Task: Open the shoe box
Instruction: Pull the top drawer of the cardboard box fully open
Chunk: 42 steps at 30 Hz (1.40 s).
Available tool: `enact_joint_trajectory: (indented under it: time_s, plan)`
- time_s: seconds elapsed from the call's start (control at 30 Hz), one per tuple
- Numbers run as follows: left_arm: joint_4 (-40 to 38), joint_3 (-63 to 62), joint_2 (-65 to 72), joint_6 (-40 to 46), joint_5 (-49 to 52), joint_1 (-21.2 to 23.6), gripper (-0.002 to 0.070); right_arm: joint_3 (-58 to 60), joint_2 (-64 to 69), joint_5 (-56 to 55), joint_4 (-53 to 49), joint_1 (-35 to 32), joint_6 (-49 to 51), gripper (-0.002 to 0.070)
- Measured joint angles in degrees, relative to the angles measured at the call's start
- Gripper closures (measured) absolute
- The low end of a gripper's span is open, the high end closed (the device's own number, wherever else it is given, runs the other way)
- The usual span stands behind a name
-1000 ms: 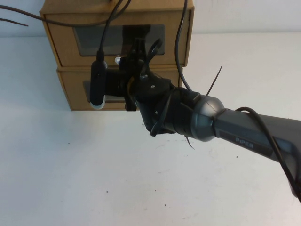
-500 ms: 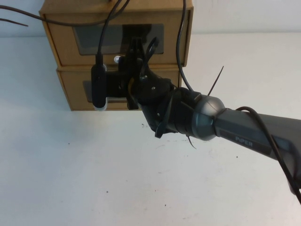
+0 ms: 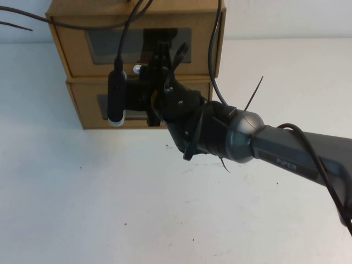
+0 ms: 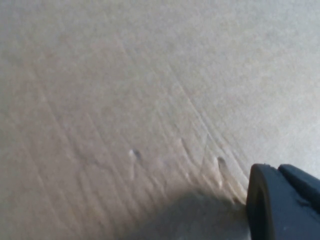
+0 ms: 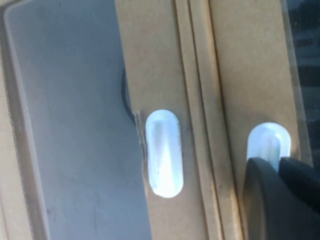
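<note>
2 stacked boxes (image 3: 74,55) wall off the far table (image 3: 110,209); the right arm (image 3: 242,137) crowds their fronts; the near side lies open.

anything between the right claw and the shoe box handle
Nothing visible does: the right claw is at a white handle on the front of the stacked shoe boxes, its tip overlapping the handle's end. The left claw shows only in its wrist view, near a tan surface.

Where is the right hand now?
High view, top centre: right hand at the stacked shoe boxes' front, shut on a white handle. Left hand: only in its wrist view, against cardboard.
</note>
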Motion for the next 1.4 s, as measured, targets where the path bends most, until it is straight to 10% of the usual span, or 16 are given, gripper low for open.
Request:
enact_joint_trajectory:
  time_s: [0.9,1.4]
  plan:
    - [0.0,0.1,-0.8,-0.8,0.5,-0.4,0.068,16.8,-12.4,3.7,2.4,2.8,0.7,0.0673]
    - [8.3,4.5,-6.0,-3.4,1.1,-8.5,0.068,16.4,-12.0,1.2,0.7,1.5,6.1,0.0673]
